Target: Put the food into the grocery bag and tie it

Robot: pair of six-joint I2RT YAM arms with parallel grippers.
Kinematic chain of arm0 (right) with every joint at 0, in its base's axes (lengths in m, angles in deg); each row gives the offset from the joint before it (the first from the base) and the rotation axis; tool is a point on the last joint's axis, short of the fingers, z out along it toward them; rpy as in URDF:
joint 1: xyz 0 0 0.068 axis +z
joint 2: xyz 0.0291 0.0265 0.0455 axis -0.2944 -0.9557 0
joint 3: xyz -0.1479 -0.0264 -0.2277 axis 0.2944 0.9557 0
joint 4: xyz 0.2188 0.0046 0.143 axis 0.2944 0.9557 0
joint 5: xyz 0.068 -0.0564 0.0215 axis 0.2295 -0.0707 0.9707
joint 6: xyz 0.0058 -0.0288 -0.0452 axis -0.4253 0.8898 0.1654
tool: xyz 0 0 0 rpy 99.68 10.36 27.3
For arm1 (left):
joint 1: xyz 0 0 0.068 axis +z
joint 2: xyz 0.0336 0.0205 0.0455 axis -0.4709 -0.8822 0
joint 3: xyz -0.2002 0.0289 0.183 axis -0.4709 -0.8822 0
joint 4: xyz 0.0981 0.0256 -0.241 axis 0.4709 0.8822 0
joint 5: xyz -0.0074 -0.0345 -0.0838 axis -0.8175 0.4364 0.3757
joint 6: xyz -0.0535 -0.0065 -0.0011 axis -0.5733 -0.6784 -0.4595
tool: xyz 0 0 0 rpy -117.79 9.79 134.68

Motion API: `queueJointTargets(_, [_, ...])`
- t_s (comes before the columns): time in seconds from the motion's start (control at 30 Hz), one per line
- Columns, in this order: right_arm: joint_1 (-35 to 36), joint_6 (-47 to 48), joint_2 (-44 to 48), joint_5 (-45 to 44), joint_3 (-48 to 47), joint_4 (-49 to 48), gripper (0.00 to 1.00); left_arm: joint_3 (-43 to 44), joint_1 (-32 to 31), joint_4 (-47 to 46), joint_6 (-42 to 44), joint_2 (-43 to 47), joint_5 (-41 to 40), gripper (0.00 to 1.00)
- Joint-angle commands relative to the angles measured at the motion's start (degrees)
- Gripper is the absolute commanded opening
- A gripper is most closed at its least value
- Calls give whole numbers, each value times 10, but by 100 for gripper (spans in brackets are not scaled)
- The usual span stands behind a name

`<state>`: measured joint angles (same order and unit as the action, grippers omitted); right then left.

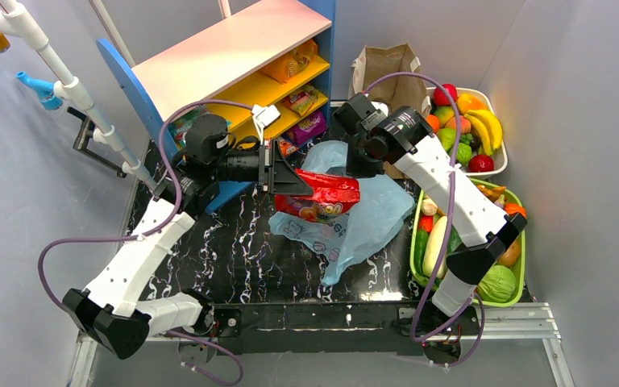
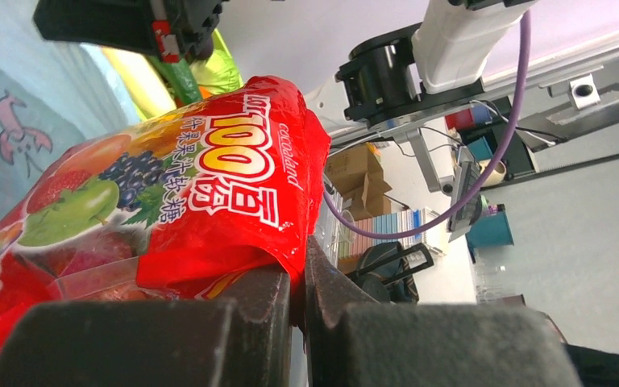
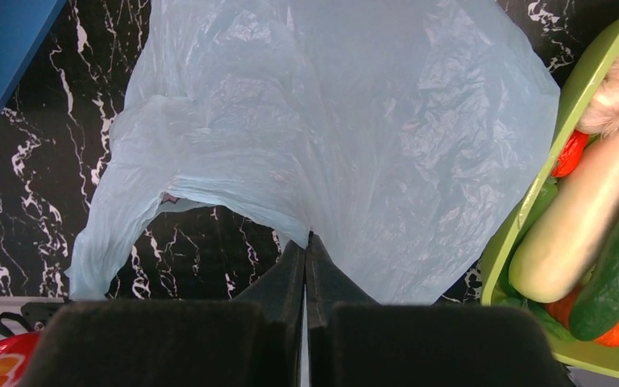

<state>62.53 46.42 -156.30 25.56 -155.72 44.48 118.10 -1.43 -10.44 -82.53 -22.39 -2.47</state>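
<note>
Snack packet (image 2: pixel 209 185), red with fruit printed on it, hangs by one corner from the left gripper (image 2: pixel 298 270), pinched tight, just above the light-blue grocery bag (image 3: pixel 355 121) held up above the tabletop (image 1: pixel 226 250). Right gripper (image 3: pixel 306 246) is closed on the bag's edge.

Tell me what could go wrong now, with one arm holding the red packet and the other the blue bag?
The left gripper pinches the red snack packet only by an edge, so it may slip out. The right gripper holds just a thin fold of the light-blue plastic bag, whose mouth looks barely open; the packet might land on the bag, not inside it.
</note>
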Motion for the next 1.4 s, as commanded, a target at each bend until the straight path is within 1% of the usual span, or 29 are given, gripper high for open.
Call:
queueJointTargets(0.0, [-4,10,14,25,-28,-9,1,-12,-24,-118,-37,2,38,0])
queueJointTargets(0.13, [-6,10,21,43,-29,-12,1,-37,-38,-150,-47,-8,29,0])
queueJointTargets(0.27, [-8,13,30,63,-29,-12,1,-57,-41,-209,-72,-21,34,0])
queueJointTargets(0.4, [-9,14,46,83,-23,-10,1,-64,-42,-203,-52,-30,25,0])
queueJointTargets(0.47, [-10,14,55,92,-16,-11,1,-58,-41,-184,-31,-36,23,0])
queueJointTargets(0.6, [-10,14,76,96,5,-14,1,-10,-41,-32,81,-49,-2,0])
queueJointTargets(0.67, [-10,16,82,99,15,-14,1,2,-41,-4,110,-52,-20,0])
queueJointTargets(0.8, [-12,17,87,106,15,-12,1,-1,-42,19,128,-52,-56,0])
queueJointTargets(0.9, [-12,11,86,118,10,-13,1,-2,-50,53,154,-49,-105,0])
queueJointTargets(0.97, [-12,5,84,131,9,-16,1,-3,-58,57,159,-53,-129,0])
queueJointTargets(1.07, [-12,-8,78,146,8,-19,1,9,-83,57,161,-72,-164,0])
queueJointTargets(1.2, [-12,-29,66,156,-1,-11,1,26,-119,67,152,-91,-248,0])
queueJointTargets(1.37, [-12,-40,66,174,8,-22,1,39,-151,43,143,-111,-302,0])
